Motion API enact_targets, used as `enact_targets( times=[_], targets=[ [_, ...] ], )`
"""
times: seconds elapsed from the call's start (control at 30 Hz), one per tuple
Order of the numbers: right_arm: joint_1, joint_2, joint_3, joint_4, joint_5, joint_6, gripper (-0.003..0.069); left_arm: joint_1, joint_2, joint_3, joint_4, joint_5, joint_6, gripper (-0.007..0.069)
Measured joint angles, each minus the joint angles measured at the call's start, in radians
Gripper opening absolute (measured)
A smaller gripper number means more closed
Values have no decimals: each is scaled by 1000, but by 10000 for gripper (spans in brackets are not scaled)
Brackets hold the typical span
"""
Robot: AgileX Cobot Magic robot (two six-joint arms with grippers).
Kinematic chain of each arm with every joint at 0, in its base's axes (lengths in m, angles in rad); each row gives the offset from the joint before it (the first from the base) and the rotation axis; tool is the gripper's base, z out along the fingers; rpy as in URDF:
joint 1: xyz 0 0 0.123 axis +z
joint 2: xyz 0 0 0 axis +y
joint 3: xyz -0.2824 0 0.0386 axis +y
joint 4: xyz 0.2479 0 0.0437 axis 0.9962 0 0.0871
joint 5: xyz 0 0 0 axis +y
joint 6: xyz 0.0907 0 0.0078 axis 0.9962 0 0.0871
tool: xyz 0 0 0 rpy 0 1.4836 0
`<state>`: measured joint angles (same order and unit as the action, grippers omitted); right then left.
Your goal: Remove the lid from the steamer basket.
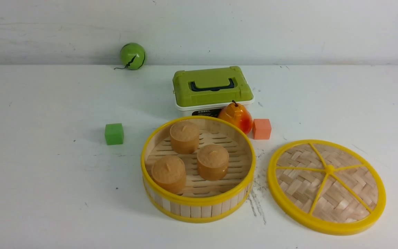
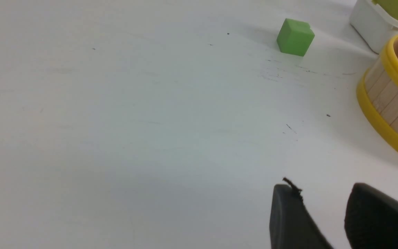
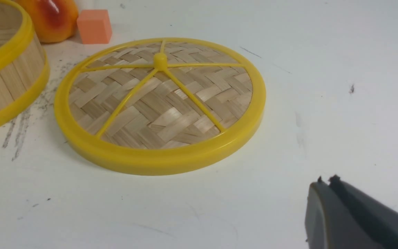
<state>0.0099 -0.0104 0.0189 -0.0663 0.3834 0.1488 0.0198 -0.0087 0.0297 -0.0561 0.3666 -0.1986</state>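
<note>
In our right wrist view the black right gripper [image 3: 327, 180] has its fingertips together, clenched on nothing and touching nothing, with the white table [image 3: 282, 207] in view past it; our black left gripper [image 2: 323, 183] stands parted, a gap between its fingers, and it grasps nothing either. We see the large round lid of woven pale bamboo with yellow plastic rim, spokes and hub [image 1: 329, 169] lying flat on the table, spokes up, to the right of the basket and apart from it. The round steamer basket with pale wooden slat sides and yellow plastic rims [image 1: 199, 200] sits uncovered, and we can see three light-brown bun-shaped pieces [image 1: 212, 162] on its slatted floor. Behind it we have a green-lidded white rectangular box [image 1: 212, 86], a shiny orange-red pear [image 1: 237, 117] and, just beside the pear, a salmon-coloured cube [image 1: 262, 129]; a green cube [image 1: 114, 134] rests left of the basket, and a round green ball-like thing with dark stripes [image 1: 133, 56] lies farther back
</note>
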Motion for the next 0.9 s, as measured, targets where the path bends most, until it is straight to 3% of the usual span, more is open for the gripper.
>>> enact_targets(
  times=[0.9],
  targets=[
    [0,0,0,0,0,0,39,0,0,0,0,-5,0,239]
  ],
)
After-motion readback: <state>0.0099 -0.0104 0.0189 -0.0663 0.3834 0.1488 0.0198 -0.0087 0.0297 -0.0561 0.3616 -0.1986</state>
